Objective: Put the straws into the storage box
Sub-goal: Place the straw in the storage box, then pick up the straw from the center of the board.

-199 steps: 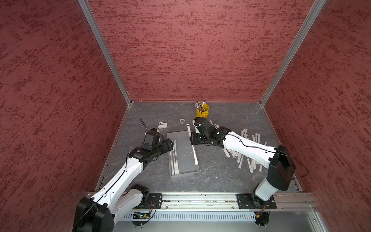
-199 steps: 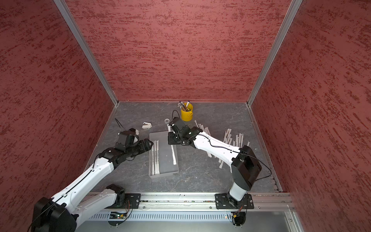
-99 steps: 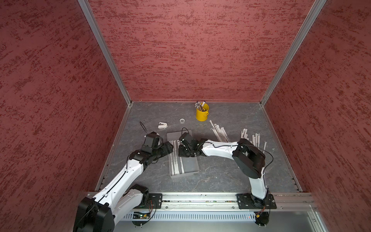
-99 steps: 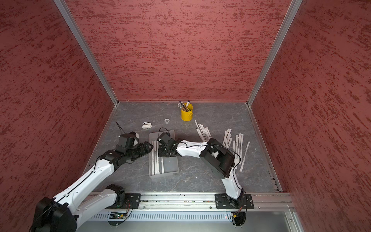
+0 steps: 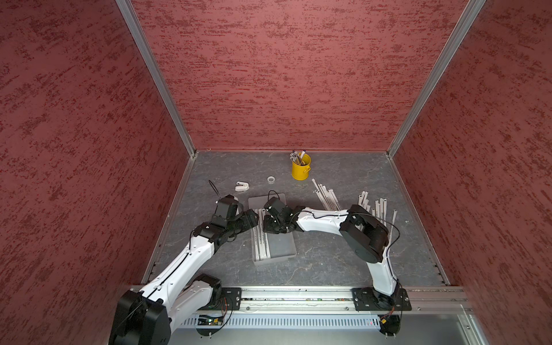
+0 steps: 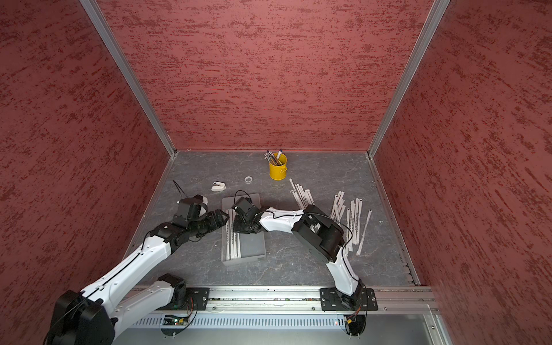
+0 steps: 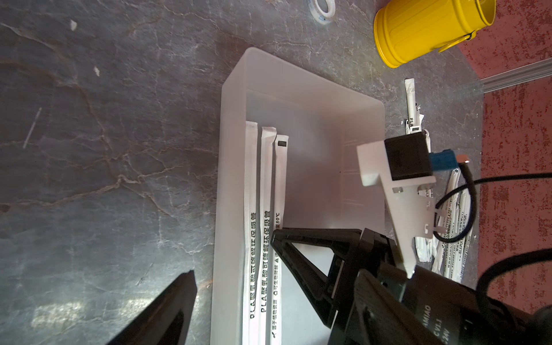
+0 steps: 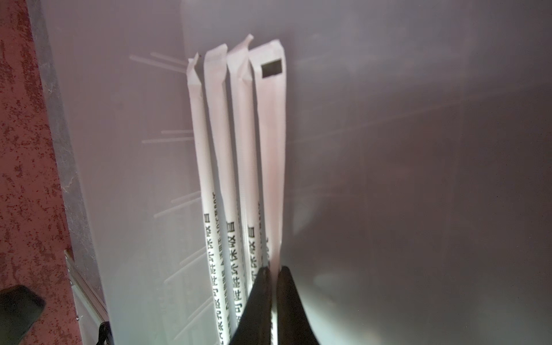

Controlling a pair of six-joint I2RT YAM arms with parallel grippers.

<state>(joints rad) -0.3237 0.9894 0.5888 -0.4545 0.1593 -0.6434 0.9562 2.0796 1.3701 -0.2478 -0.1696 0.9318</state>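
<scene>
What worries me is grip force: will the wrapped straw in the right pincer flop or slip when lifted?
Probably light and fairly stiff: the straw runs straight from the right pincer without sagging. Its smooth paper wrapper might slip or crumple under a narrow pinch. It seems unlikely to roll, since the wrapper looks flat.

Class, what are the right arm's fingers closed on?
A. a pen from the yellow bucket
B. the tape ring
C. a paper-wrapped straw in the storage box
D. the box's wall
C: in the right wrist view the right gripper pinches between its fingers the straw with the black mark, inside the storage box.
</scene>
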